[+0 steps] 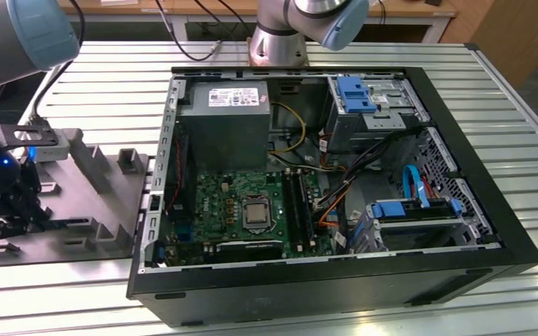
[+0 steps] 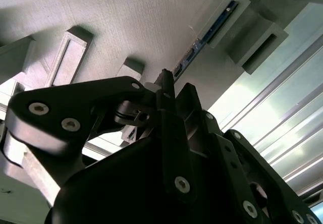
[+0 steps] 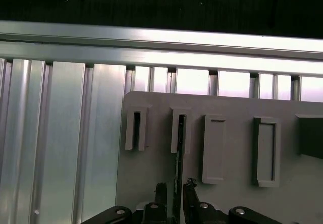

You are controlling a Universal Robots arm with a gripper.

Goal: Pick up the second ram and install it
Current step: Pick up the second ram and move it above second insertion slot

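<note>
Second ram [image 3: 177,169] upright in tray [image 3: 151,183] slot; end effector [image 3: 175,187] points down, jaws narrowly apart astride it.

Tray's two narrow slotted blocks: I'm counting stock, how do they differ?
The end block, by the tray edge, has an empty slot; the next block holds the ram stick on edge, running out toward the gripper. Both are grey, upright, similar in size.

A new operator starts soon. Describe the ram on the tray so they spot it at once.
Left of the open computer case in the exterior view lies a grey tray of slotted blocks. The second ram stands on edge in one slot, right at the gripper: a thin green-blue strip among bare grey blocks.
</note>
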